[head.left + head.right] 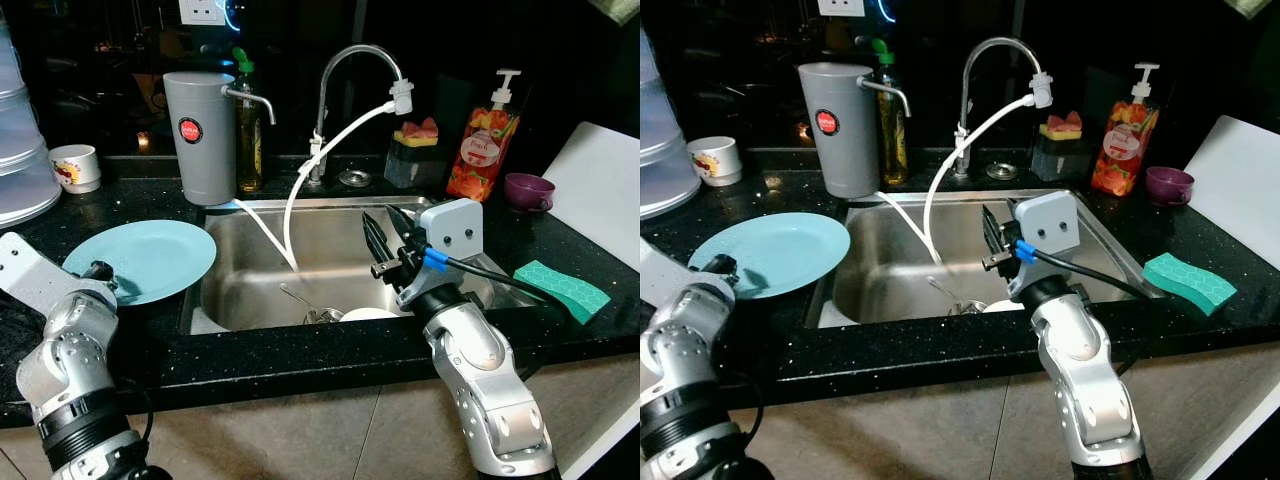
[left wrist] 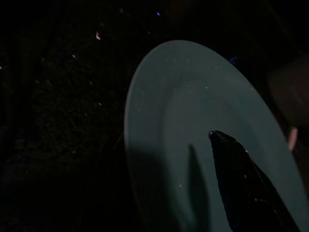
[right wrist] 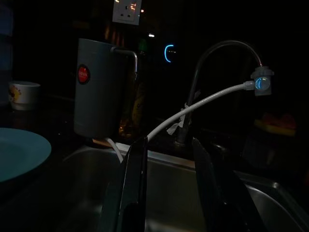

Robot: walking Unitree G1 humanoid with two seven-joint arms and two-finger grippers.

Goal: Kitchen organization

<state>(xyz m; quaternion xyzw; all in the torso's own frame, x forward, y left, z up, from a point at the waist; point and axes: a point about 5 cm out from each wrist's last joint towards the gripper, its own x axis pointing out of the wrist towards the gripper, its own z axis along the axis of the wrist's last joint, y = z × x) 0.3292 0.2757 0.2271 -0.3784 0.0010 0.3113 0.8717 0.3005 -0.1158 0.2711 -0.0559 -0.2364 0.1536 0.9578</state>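
Holding white dish [image 1: 368, 314] and utensil, steel sink [image 1: 330, 262]; right gripper [image 1: 385, 235] jaws spread above.

The black speckled stone table [image 1: 560, 255] shines glossy. The rectangular steel sink [image 1: 330, 270] looks brushed, the curved chrome tap [image 1: 345, 60] polished. The round pale-blue plate [image 1: 150, 258] is smooth; the teal sponge [image 1: 560, 290] is textured and matt.

The black speckled surface [image 1: 300, 365] surrounds a steel sink [image 1: 330, 262]. A teal plate [image 1: 145, 260] lies by the sink's left edge, a white cup [image 1: 75, 166] toward the far left, a grey water filter [image 1: 200, 135] behind. A green sponge [image 1: 560, 289] and purple cup [image 1: 528, 190] sit toward the right edge.
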